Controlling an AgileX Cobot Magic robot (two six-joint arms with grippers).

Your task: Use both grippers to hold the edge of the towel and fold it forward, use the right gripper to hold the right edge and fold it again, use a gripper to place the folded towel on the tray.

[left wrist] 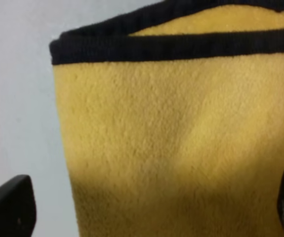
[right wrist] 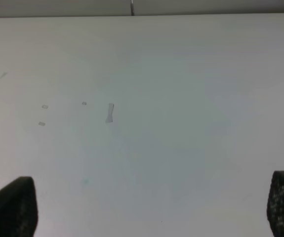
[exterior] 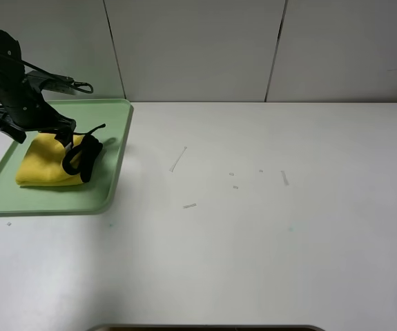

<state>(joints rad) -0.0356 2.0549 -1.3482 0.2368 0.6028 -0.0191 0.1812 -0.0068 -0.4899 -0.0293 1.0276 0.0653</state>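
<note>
— Yellow plush, bound in black, is seen folded into a thick pad: the towel (exterior: 46, 165) is laid inside the tray (exterior: 112, 158), about in its middle. How is the tray placed?

— The pale green tray is set at the far left of the white table (exterior: 267, 227), close to the back wall. The folded towel is kept well within its low rim.

— And the left gripper (exterior: 46, 138)?

— It is held over the back left part of the towel, its jaws spread wide. In the left wrist view only the two black fingertips (left wrist: 8, 210) are shown at the frame's corners, with the yellow cloth between them and nothing pinched. The edge of the towel (left wrist: 176, 45) is seen there as two black binding strips stacked one over the other.

— Is contact made with the cloth?

— That cannot be told from the high view.

— The right gripper (right wrist: 154, 207)?

— Its jaws are parted wide and empty above bare table, where a few small scraps of tape (right wrist: 109, 112) are scattered.
</note>
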